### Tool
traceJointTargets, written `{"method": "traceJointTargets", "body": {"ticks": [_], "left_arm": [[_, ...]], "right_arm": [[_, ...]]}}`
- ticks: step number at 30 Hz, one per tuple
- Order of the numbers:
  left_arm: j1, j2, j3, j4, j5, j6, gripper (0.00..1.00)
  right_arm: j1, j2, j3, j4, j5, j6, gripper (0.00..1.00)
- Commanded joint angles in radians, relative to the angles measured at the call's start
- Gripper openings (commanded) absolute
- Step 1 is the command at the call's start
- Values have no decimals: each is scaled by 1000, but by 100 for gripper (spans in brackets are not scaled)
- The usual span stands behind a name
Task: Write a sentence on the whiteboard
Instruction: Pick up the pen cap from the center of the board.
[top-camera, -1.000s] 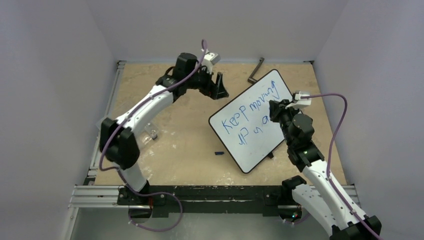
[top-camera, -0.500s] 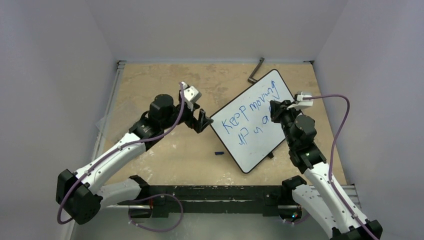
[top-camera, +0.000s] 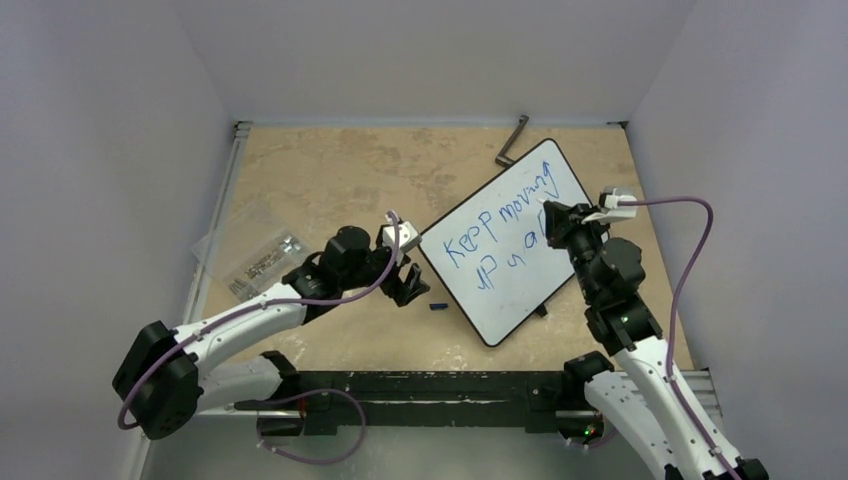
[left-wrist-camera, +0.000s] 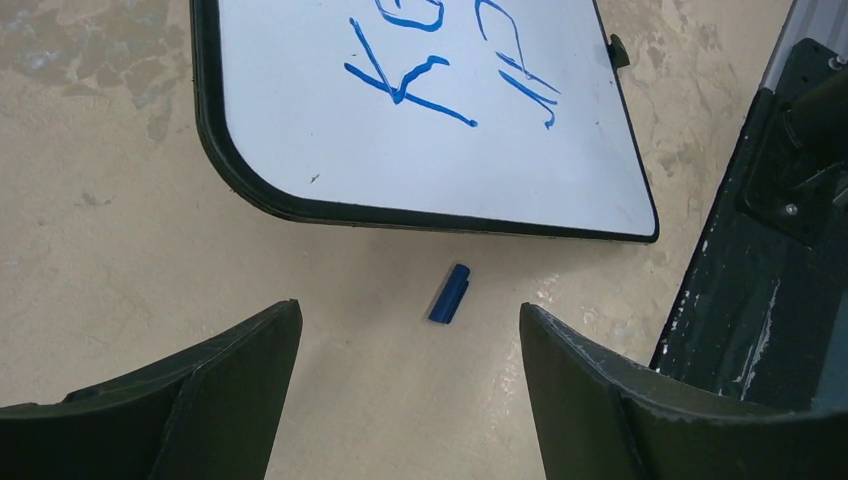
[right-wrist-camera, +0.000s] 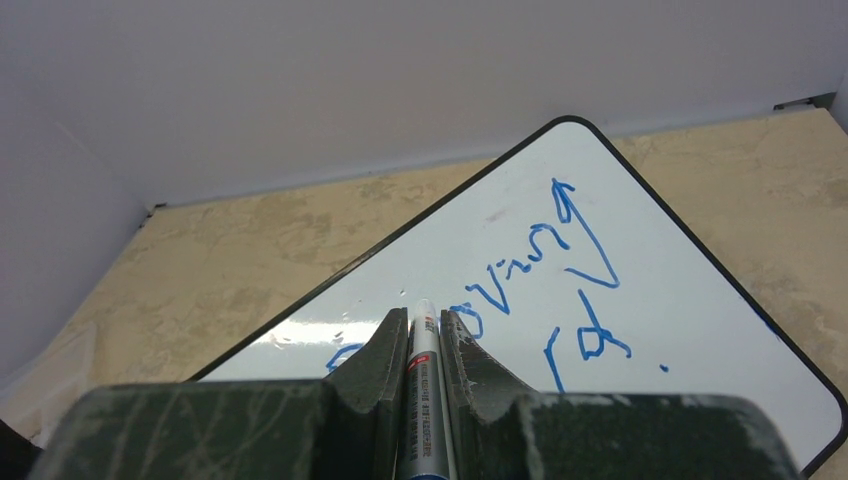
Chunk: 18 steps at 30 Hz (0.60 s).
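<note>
Top external view: the whiteboard (top-camera: 505, 300) lies right of centre on the tan surface (top-camera: 330, 170), turned on a diagonal with one rounded corner toward the upper right of the frame. The sentence (top-camera: 497, 222) crosses it in blue, reading about "Keep moving" with a shorter second line beneath. The left arm (top-camera: 250, 318) reaches in low from the lower left, and the left jaws stand just beside the board's left corner, apart from it. In the left wrist view their two dark fingers (left-wrist-camera: 225, 395) stand wide apart at the bottom of the frame, holding nothing. A small blue cap (left-wrist-camera: 449, 293) lies on the surface ahead of the gap, and the board's black-rimmed corner fills the upper part just beyond it. The right arm (top-camera: 622, 300) rises from the lower right, and the right jaws hang over the board's right-hand side, at the end of the written lines. In the right wrist view they are clamped on a marker (right-wrist-camera: 423, 390) whose white tip points toward the glossy board. The tip does not touch it. A clear bag (top-camera: 250, 255) of small parts lies at the left of the surface, a black bent bar (top-camera: 512, 140) near its top edge.
</note>
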Motion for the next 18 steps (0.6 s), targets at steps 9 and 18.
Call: {"method": "traceJointTargets", "body": {"ticks": [9,18], "left_arm": [[-107,271,107,4,10,232,73],[-153,368,118,23,14,272,71]], "right_arm": [[0,-34,46,-22,-19,14,0],[1,-54,44,-40,-6,6,0]]}}
